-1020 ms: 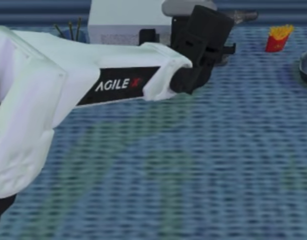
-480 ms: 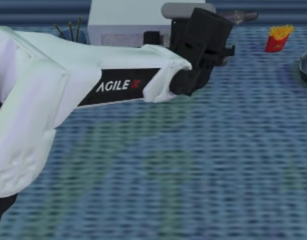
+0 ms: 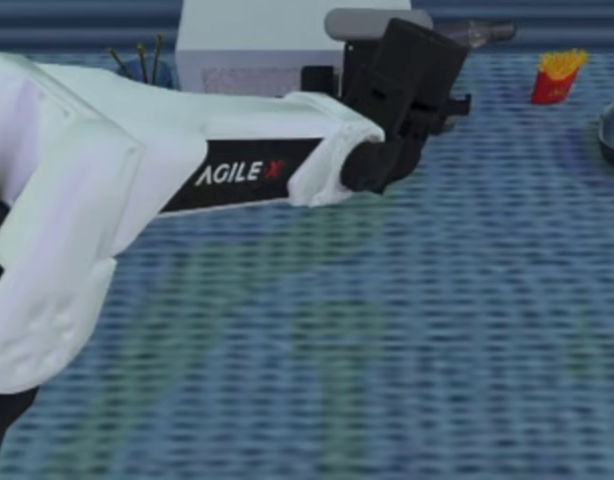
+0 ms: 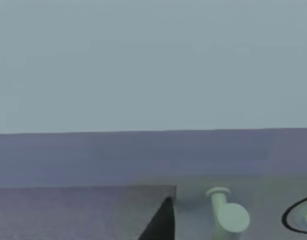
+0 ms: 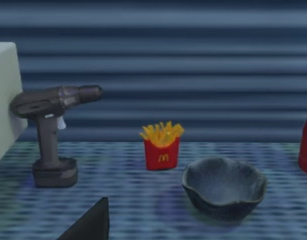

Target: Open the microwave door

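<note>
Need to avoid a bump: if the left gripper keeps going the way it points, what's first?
Probably the microwave: the left gripper is already at its front, by the microwave door. Depth is unclear.

The left wrist view looks close along the microwave's (image 4: 143,155) front, a broad pale band under its flat grey top. At the lower edge lies the microwave door (image 4: 78,210), its grey speckled surface ending at a straight edge. A dark pointed gripper finger (image 4: 161,225) (only its tip shows) lies against that edge. Just beside it, the door's silver handle (image 4: 226,212) juts out, and a knob's (image 4: 301,220) dark ring sits at the frame's border.
</note>
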Controlling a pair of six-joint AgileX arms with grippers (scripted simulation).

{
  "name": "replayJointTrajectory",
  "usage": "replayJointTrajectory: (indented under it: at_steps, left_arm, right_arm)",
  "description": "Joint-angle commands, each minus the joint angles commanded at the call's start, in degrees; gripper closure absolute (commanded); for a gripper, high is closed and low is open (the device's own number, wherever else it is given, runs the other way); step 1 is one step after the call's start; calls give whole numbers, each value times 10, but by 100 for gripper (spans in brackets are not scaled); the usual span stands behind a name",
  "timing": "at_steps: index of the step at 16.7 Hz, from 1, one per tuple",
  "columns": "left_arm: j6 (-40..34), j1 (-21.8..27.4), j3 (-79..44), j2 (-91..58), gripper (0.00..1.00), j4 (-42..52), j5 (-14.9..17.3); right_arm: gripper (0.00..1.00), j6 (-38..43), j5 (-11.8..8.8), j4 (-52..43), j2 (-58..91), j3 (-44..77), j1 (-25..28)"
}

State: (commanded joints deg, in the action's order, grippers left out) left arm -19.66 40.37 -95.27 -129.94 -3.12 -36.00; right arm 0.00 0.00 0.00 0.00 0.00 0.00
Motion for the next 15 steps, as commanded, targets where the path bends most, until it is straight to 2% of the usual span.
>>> replayJointTrajectory:
  at_steps: [8, 9, 10, 15]
  left_arm:
    - [0, 0, 0, 0, 100, 0, 0]
    - [-1, 35, 22, 11, 100, 1, 3]
    - [-2, 35, 21, 11, 100, 2, 4]
    - [-25, 28, -58, -22, 100, 96, 27]
  right_arm:
    - [0, 0, 0, 0, 0, 0, 0]
    - [0, 0, 0, 0, 0, 0, 0]
    - [0, 0, 0, 0, 0, 0, 0]
    - [0, 0, 0, 0, 0, 0, 0]
